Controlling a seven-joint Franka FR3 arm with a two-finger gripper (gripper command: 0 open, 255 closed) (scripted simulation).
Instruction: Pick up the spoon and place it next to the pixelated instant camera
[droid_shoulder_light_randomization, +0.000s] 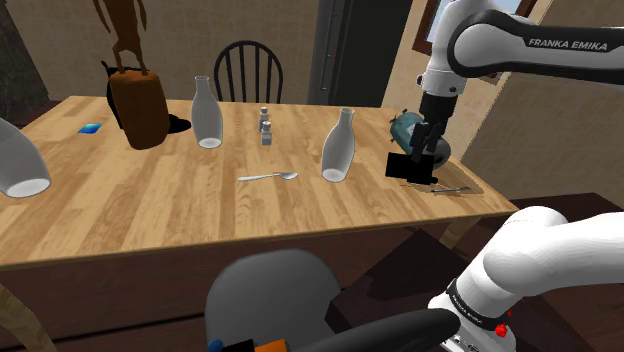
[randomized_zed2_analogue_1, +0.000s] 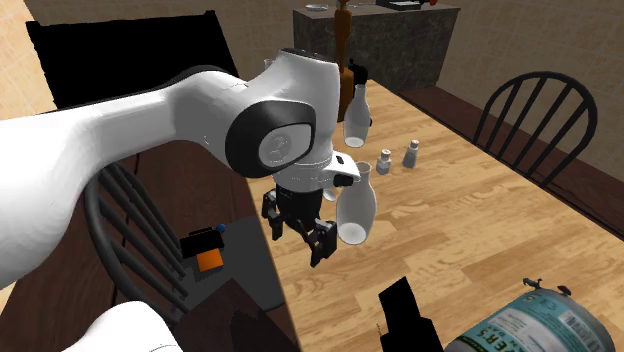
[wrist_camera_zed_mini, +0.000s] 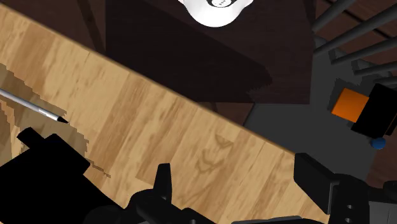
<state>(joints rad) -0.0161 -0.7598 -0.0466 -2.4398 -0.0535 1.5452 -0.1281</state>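
Shoulder view: spoon (droid_shoulder_light_randomization: 268, 177) lies flat on the table (droid_shoulder_light_randomization: 150, 215), well apart from the gripper (droid_shoulder_light_randomization: 427, 143). It's off to that view's left, w/ a white bottle (droid_shoulder_light_randomization: 339, 147) standing between them. Gripper hangs just over the black blocky camera (droid_shoulder_light_randomization: 410, 167) by the table edge. Imo the spoon's light, stiff, thin, prob slick, and it sits super low. So pinch across the handle about mid-way, tips nearly scraping the wood.

2nd exterior view: gripper (randomized_zed2_analogue_1: 298, 243) points down, jaws apart, nothing in them. Camera (randomized_zed2_analogue_1: 405, 318) is near, lower down.

Wrist view: fingers (wrist_camera_zed_mini: 162, 184) spread wide over bare wood, camera (wrist_camera_zed_mini: 44, 162) off beside one finger, a pen-like thing (wrist_camera_zed_mini: 32, 105) beyond it. Jaws aren't lined up w/ the spoon at all.
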